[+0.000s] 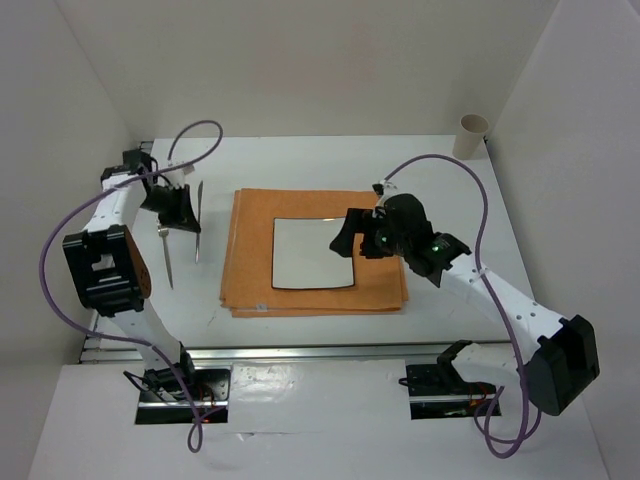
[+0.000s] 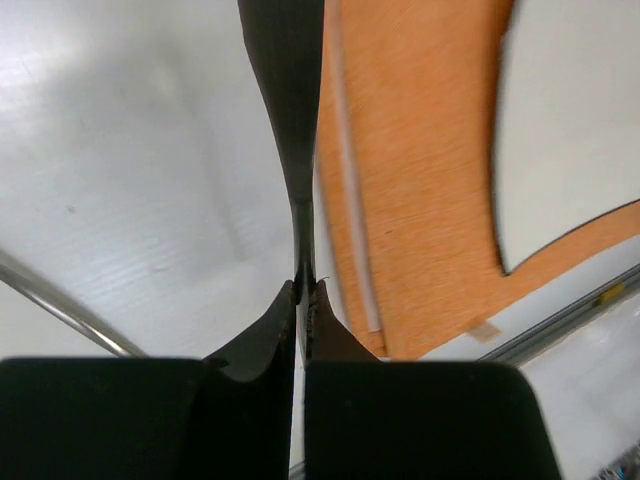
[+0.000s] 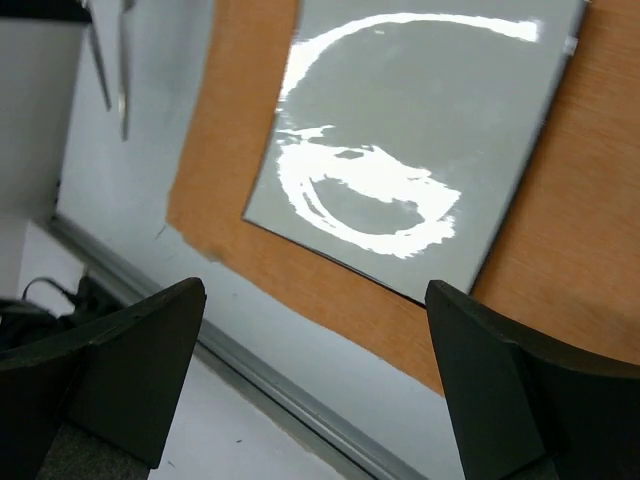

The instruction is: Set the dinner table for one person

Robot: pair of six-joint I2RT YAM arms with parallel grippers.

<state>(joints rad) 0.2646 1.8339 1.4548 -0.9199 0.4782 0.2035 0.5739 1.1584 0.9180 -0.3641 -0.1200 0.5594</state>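
The white dinner table [image 1: 330, 160] carries an orange placemat [image 1: 250, 270] with a square white plate [image 1: 305, 255] on it. My left gripper [image 1: 180, 220] hovers left of the placemat, shut on a thin metal utensil [image 1: 167, 262] that points toward the near edge. In the left wrist view the gripper [image 2: 303, 285] pinches this utensil [image 2: 285, 90], which shows dark and edge-on. A second utensil [image 1: 198, 225] lies beside it on the table. My right gripper [image 1: 347, 238] is open and empty above the plate's right side. The right wrist view shows it [image 3: 315, 290] over the plate [image 3: 420, 120] and placemat [image 3: 330, 300].
A tan paper cup [image 1: 472, 135] stands at the back right corner. An aluminium rail [image 1: 300, 350] runs along the near edge. White walls close in the left, back and right sides. Both utensils [image 3: 110, 50] show at the right wrist view's top left.
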